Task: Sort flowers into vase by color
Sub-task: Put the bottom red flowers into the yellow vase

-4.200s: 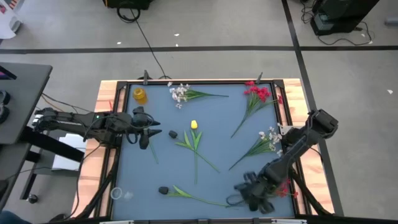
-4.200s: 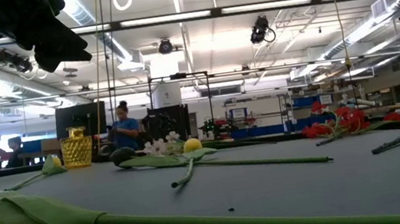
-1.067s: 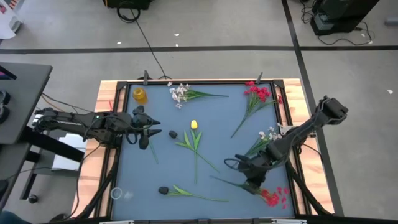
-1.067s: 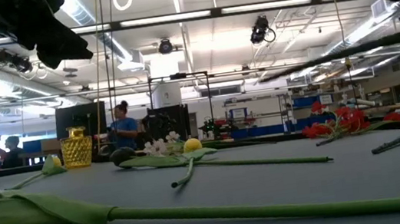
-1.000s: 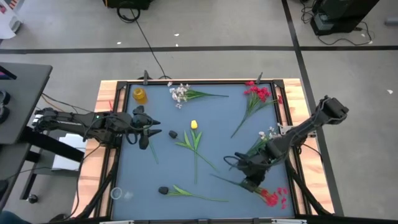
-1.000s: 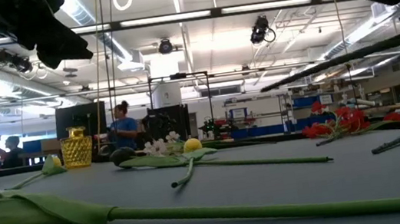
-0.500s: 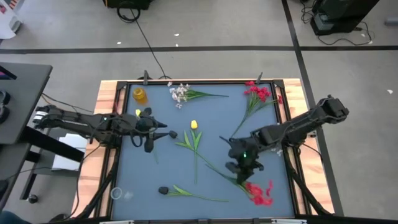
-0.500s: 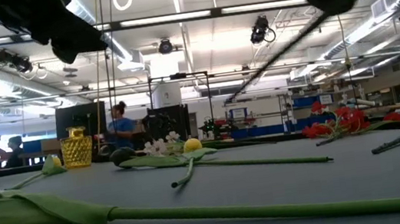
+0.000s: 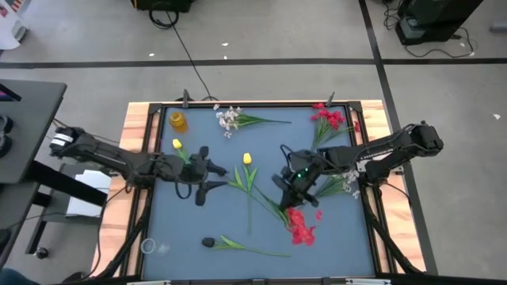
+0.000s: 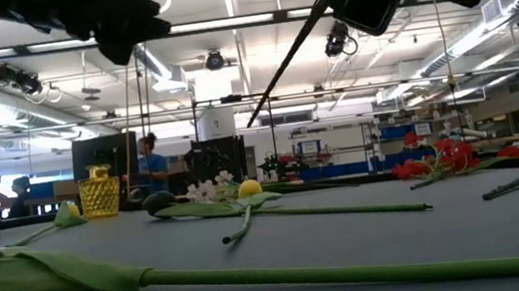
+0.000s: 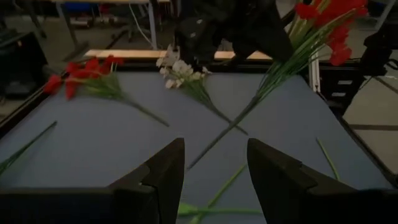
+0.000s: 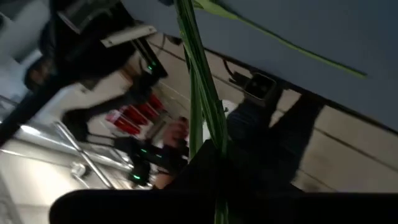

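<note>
My right gripper (image 9: 295,187) is over the table's middle, shut on a red flower (image 9: 299,226) held in the air. Its blossoms (image 11: 329,25) are up toward the near edge, and its bare stem (image 10: 279,62) slants down, clear of the table. My left gripper (image 9: 211,177) is left of centre, open and empty; its fingers (image 11: 174,171) face the held flower. A yellow vase (image 9: 178,121) stands at the far left corner. Lying flat on the table are white flowers (image 9: 230,119), red flowers (image 9: 329,117), a yellow tulip (image 9: 247,159) and a yellow flower (image 9: 176,144). My right gripper pinches the red flower's green stem (image 12: 208,134) between its two fingers, on the stretch below the blossoms. The fingers lie across the stem. The flower is lifted clear and tilted, blossoms high and the bare stem end hanging lower toward the left arm.
More white flowers (image 9: 345,179) lie by the right edge, partly under the right arm. A long green stem (image 9: 249,250) lies near the front edge and fills the foreground of the low view (image 10: 257,276). A raised frame (image 9: 238,103) rims the table. A person (image 10: 149,162) stands far behind.
My right gripper has carried the red flower from the near right corner toward the table's middle, rising well up and rolling, so the blossoms have swung leftward and the stem tips steeply. My left gripper has moved toward the table's centre, uncovering the yellow flower near the left edge.
</note>
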Robot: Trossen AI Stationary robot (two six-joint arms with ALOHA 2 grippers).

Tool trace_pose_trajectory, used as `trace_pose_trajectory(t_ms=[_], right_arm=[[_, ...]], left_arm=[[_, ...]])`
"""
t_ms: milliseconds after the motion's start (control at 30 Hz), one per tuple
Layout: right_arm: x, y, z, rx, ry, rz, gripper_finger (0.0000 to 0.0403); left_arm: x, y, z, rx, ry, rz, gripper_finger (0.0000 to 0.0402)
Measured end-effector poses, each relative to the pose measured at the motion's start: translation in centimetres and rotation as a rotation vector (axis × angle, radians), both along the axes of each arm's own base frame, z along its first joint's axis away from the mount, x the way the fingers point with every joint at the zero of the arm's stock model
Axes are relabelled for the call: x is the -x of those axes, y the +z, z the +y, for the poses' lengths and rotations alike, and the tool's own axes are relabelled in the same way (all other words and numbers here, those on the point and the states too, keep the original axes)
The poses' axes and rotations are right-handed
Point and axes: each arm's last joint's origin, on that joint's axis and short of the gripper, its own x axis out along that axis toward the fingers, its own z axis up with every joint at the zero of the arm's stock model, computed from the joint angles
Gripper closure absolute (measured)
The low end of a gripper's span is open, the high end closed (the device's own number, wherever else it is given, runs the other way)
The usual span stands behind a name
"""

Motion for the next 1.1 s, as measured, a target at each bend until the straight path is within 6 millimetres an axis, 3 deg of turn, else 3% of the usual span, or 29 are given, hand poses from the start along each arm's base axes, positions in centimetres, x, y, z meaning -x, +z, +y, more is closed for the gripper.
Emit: trace_pose_trajectory(t_ms=[267,433,667,867,1100], right_arm=[[-0.5,0.6,-0.5,-0.075,-0.090,0.004,0.0376],[-1.7,0.4,-0.4,-0.145,-0.108,-0.025,0.0376],[-3.7,-1.0,-0.2,-0.190,-0.097,-0.103,0.0376],[-4.0,-1.2,-0.6,-0.187,-0.095,-0.117,0.0376],[-4.0,-1.0,-1.3,-0.192,-0.100,-0.138,0.0376]], left_arm=[[-2.9,-1.5,-1.0,-0.047,-0.032,-0.023,0.0221],[-5.6,-0.3,-1.6,-0.167,-0.059,-0.015,0.0221],[-8.8,0.2,-2.9,-0.234,-0.157,0.129,0.0221],[-9.0,0.3,-4.1,-0.223,-0.275,0.190,0.0221],[-9.0,0.2,-4.1,-0.228,-0.271,0.204,0.0221]])
